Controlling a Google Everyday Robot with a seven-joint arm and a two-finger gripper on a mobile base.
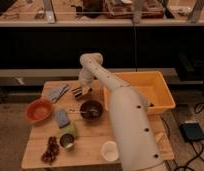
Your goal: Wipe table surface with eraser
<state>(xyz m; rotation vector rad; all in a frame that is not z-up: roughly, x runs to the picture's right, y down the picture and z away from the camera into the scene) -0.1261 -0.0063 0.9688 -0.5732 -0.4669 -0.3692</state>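
The table surface (90,150) is a light tan wooden top. My white arm reaches over it from the lower right, and its wrist bends down near the table's back edge. The gripper (82,90) hangs there, just behind the dark bowl (91,109). It is shut on the eraser (77,92), a small dark block with pale stripes that is held above the wood. The fingers themselves are mostly hidden behind the wrist and the eraser.
A yellow-orange bin (162,102) fills the table's right side. A blue-grey cloth (58,92) lies left of the eraser. In front are an orange bowl (39,110), a blue-grey sponge (62,118), a small cup (67,142), a white cup (110,150) and a dark red cluster (50,150).
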